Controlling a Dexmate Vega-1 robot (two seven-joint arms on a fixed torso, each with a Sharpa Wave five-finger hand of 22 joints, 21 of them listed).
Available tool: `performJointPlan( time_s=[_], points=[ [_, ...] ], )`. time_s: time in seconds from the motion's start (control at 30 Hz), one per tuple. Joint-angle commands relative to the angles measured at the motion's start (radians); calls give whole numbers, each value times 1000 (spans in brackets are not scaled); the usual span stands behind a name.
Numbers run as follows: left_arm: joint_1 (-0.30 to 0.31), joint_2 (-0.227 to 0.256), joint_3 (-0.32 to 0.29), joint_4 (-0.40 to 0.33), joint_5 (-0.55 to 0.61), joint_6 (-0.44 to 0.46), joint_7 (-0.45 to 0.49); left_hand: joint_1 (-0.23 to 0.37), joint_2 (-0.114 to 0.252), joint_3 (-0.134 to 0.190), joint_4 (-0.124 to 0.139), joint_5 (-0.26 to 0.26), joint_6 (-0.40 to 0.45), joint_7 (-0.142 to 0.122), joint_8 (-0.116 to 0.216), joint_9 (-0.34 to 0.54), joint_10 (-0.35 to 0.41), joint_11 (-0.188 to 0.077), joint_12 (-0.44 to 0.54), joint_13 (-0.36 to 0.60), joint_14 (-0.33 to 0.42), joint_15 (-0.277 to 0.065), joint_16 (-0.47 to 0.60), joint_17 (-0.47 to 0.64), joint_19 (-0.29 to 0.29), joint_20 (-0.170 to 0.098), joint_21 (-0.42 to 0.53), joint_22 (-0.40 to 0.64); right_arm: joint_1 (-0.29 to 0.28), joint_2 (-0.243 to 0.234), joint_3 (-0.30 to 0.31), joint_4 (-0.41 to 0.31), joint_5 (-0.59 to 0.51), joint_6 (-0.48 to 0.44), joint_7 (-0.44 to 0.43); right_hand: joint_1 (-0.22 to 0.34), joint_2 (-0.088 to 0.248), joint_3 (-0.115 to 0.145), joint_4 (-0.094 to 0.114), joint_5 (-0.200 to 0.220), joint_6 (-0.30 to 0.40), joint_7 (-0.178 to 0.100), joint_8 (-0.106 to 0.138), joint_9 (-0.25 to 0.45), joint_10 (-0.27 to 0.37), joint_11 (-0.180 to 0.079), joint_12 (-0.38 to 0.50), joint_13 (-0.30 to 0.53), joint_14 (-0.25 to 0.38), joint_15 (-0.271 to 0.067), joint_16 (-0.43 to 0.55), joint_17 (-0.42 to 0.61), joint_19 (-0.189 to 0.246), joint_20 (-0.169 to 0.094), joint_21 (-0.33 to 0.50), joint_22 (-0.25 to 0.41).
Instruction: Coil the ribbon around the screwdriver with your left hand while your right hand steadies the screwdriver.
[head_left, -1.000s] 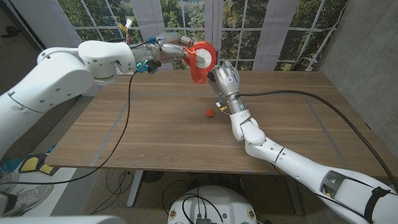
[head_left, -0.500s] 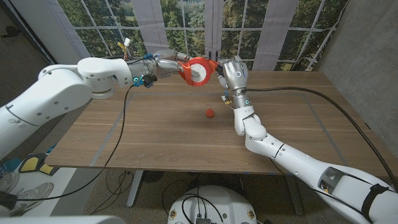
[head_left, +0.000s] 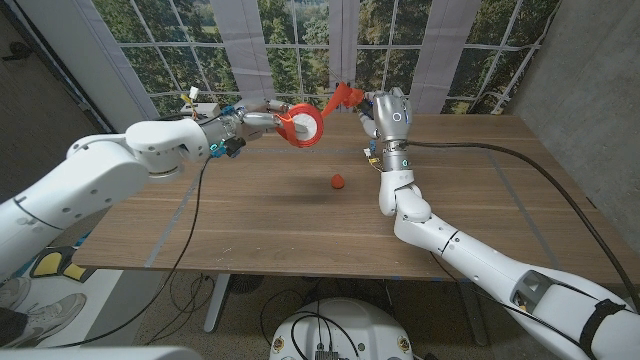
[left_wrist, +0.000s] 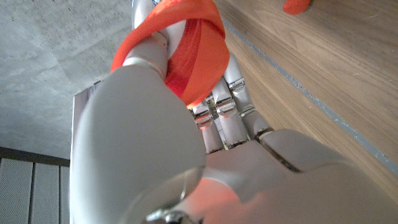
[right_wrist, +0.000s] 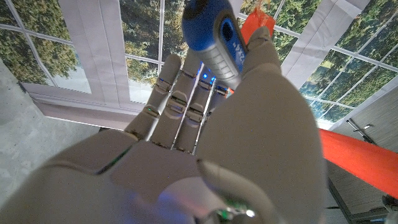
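While the wooden table (head_left: 300, 220) spreads wide beneath both arms, the two hands are raised above its far edge, in front of the tall windows (head_left: 290, 40). From the left side the white left arm (head_left: 110, 170) reaches across, and its left hand (head_left: 262, 120) holds a roll of orange ribbon (head_left: 303, 125) — in the left wrist view the fingers (left_wrist: 227, 106) lie close together, closed over the orange band wrapped round them. A loose stretch of ribbon runs up from the roll to the right hand (head_left: 388, 112), ending just beside it. The right hand stands upright on its arm (head_left: 450, 245), and the right wrist view shows it gripping the screwdriver (right_wrist: 214, 43) by its blue handle — thumb pressed on one side, the other fingers (right_wrist: 180, 106) held side by side behind it. A black cable (head_left: 500, 155) trails over the table by that arm. Smallest of all, a little red object (head_left: 339, 181) lies on the wood below the hands, well apart from both
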Motion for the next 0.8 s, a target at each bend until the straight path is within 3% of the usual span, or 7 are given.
performJointPlan(
  time_s=[0.03,0.23,0.43,0.47,0.53,0.57,0.8],
  points=[
    [186,-154,-70,6,108,-141,200,124,134,16,8,5,83,72,7,67,26,-18,-4,284,281,-277,-2,386,-4,-31,5,1,-6,-12,2,-21,27,-5,-19,183,185,1,3,8,59,-50,3,1,7,-1,-1,19,85,-87,-4,3,4,-141,3,3],
    [217,-269,-65,58,120,-218,260,124,134,16,8,4,82,70,6,67,26,-18,-6,284,282,-277,-4,387,-4,-32,5,1,-8,-23,-4,-35,5,-30,-13,183,184,0,4,8,58,-49,3,2,7,-1,-1,21,84,-87,-6,3,4,-141,4,3],
    [192,-308,-47,111,61,-182,265,124,134,16,8,4,84,69,6,67,26,-19,-8,284,283,-277,-6,387,-5,-31,5,1,-14,-31,-2,-39,6,-10,-29,183,185,0,4,8,58,-49,3,1,5,0,-3,23,86,-86,-6,4,4,-141,4,2],
    [179,-283,-43,117,65,-157,254,124,134,16,8,4,84,69,6,67,28,-20,-8,284,284,-277,-6,387,-5,-31,5,1,-15,-35,0,-40,11,7,-36,183,185,0,4,8,59,-49,3,2,7,0,-2,23,86,-87,-6,4,4,-141,4,2],
    [165,-304,-33,130,44,-150,264,124,134,15,8,4,85,69,6,67,29,-21,-9,284,285,-277,-6,388,-5,-31,5,1,-18,-35,1,-42,10,19,-56,183,185,0,4,8,58,-50,2,1,6,1,-2,24,86,-87,-6,4,3,-142,4,2],
    [150,-282,-31,141,30,-130,230,124,134,15,8,4,85,69,6,67,29,-20,-10,284,284,-277,-8,387,-5,-30,5,1,-22,-39,3,-53,12,24,-54,183,185,-1,4,8,57,-50,2,2,5,0,-3,23,86,-87,-7,4,3,-142,4,2],
    [84,-321,-6,204,-36,-123,204,124,135,16,8,4,83,70,4,68,28,-17,-13,285,286,-277,-11,387,-6,-28,5,1,-42,-53,8,-104,8,111,-114,184,185,-1,4,8,58,-52,3,3,8,3,-4,24,86,-87,-8,5,2,-142,4,2]
  ],
)
